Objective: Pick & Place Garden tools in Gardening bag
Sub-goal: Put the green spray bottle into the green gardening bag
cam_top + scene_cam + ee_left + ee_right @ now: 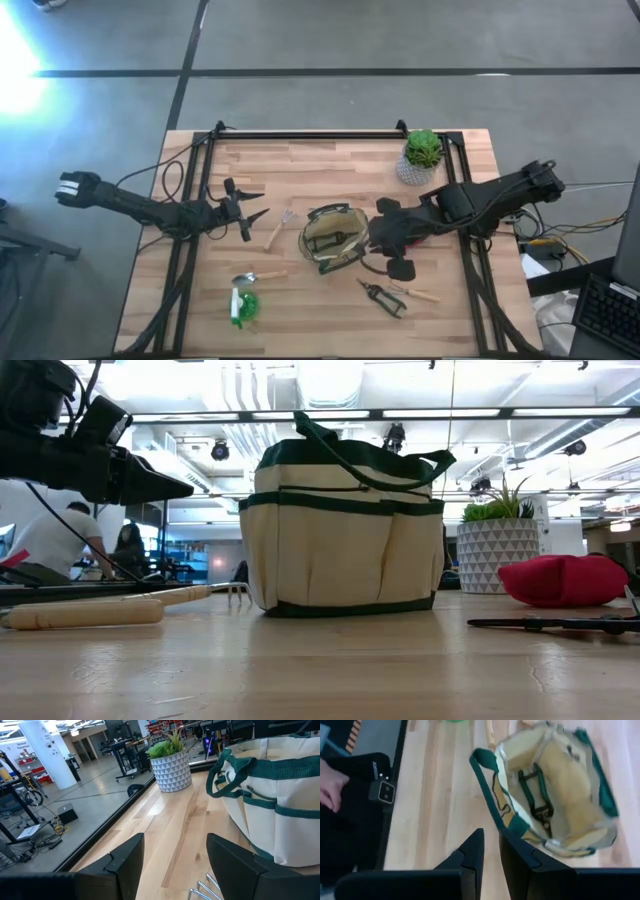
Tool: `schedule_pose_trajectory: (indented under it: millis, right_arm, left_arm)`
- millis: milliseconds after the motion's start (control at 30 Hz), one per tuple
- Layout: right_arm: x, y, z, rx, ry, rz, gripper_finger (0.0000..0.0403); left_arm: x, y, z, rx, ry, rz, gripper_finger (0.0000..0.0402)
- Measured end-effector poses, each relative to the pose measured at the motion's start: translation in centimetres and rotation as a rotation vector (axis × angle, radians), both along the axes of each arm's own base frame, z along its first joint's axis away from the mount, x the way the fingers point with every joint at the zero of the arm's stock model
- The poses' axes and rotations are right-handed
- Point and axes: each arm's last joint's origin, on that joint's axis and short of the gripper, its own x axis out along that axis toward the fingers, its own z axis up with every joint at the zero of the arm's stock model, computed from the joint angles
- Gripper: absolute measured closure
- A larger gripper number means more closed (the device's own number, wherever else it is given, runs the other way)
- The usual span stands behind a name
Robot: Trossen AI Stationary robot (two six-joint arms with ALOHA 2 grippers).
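Note:
The olive-tan gardening bag (330, 238) stands upright on its base mid-table, mouth open. My left gripper (250, 215) is open and empty, left of the bag, above the tine end of the wooden-handled fork (280, 228); the tines show below its fingers (205, 887). My right gripper (491, 845) hovers by the bag's near right rim (512, 822), empty, its fingers a narrow gap apart. The trowel (255, 277) and green piece (243, 305) lie near left. The black shears (385, 296) lie near right. The red glove (565, 580) lies right of the bag.
A green plant in a white patterned pot (422, 158) stands at the far right. A black frame rail (310, 134) runs along the table's far edge. A person's hand (330, 785) shows beyond the near edge. People sit in the room behind (60, 540).

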Motion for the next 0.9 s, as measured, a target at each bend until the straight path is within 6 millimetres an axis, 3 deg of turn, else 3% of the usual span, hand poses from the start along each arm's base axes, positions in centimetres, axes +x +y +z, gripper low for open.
schedule_pose_trajectory:
  millis: [367, 900]
  right_arm:
    - [-1.2, 0.7, -2.5, 0.039, 0.275, -0.203, 0.0349]
    - [-4.4, 6.2, -5.2, 0.060, 0.358, -0.339, 0.0349]
  left_arm:
    - [0.0, 0.0, 0.0, 0.000, 0.000, 0.000, 0.0183]
    - [0.0, 0.0, 0.0, 0.000, 0.000, 0.000, 0.0183]
